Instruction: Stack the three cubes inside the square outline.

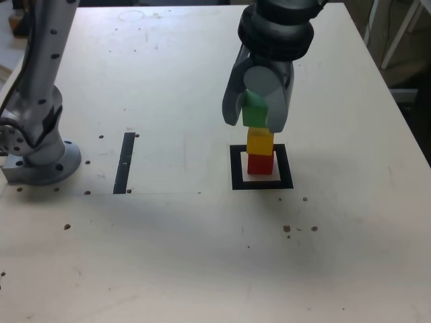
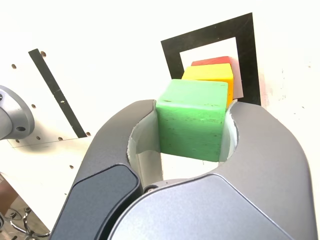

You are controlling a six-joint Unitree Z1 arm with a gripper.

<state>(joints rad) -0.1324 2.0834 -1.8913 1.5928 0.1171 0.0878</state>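
The red cube [image 1: 260,164] sits inside the square outline [image 1: 236,168], and the yellow cube [image 1: 260,142] rests on top of it. My gripper [image 1: 255,118] hangs directly above them, shut on the green cube [image 1: 254,113]. The green cube's underside is about level with the yellow cube's top; whether they touch I cannot tell. In the wrist view the green cube [image 2: 192,120] is clamped between the grey jaws of the gripper [image 2: 192,111]. Beyond it show the yellow cube [image 2: 212,75], a sliver of the red cube [image 2: 212,61] and the black outline [image 2: 200,37].
The arm's grey base [image 1: 40,161] stands at the exterior view's left, bolted to the pale table [image 1: 202,256]. A narrow black strip [image 1: 124,163] lies between the base and the outline. The table's right edge [image 1: 397,114] runs well to the right of the stack.
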